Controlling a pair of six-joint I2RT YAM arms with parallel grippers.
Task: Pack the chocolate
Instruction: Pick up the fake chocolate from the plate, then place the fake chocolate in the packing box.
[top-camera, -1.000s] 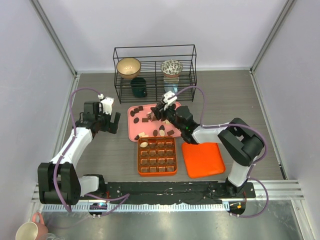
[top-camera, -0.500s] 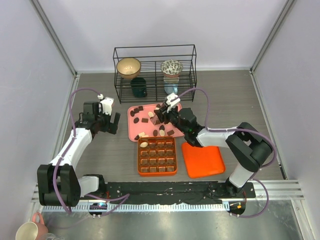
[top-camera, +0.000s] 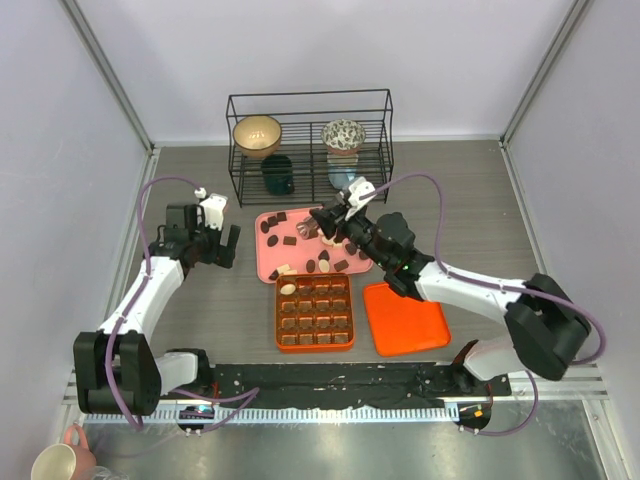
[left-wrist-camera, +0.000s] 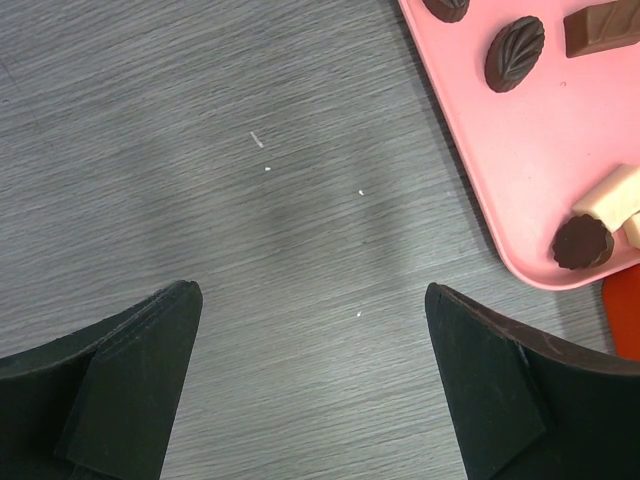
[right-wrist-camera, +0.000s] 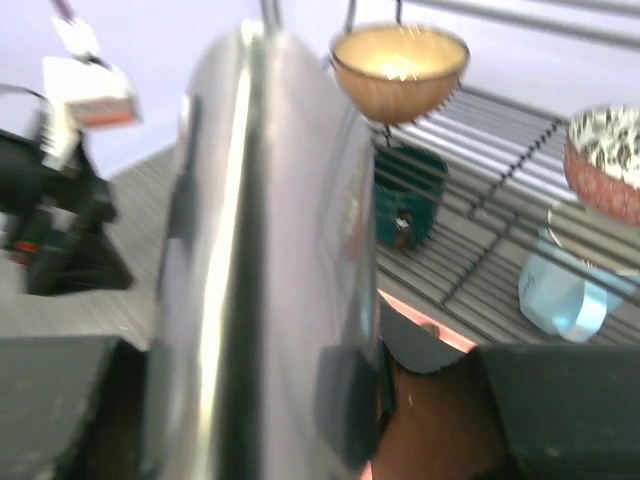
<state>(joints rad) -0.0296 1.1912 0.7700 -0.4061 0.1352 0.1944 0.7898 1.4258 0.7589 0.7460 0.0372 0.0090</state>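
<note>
Chocolate pieces (top-camera: 318, 262), dark, tan and cream, lie scattered on the pink tray (top-camera: 267, 256). One cream piece (top-camera: 288, 289) sits in the far left cell of the orange gridded box (top-camera: 279, 318). My right gripper (top-camera: 336, 226) hovers over the tray's far side, shut on a shiny metal tool (right-wrist-camera: 260, 250) that fills the right wrist view; its tip (top-camera: 309, 229) points left over the tray. My left gripper (top-camera: 214, 246) stands open above bare table left of the tray. In the left wrist view a dark leaf-shaped piece (left-wrist-camera: 515, 53) and a round dark piece (left-wrist-camera: 583, 242) lie on the tray's edge (left-wrist-camera: 480, 170), right of the gripper (left-wrist-camera: 310, 300).
An orange lid (top-camera: 405, 318) lies right of the box. A black wire rack (top-camera: 310, 108) at the back holds a tan bowl (top-camera: 257, 133), a patterned bowl (top-camera: 343, 134), a green cup (top-camera: 277, 174) and a pale blue cup (top-camera: 340, 179).
The right arm has stretched out, its elbow swinging right, and its gripper has risen and shifted right over the tray with the tool, jaws narrowing. The left arm has not moved.
</note>
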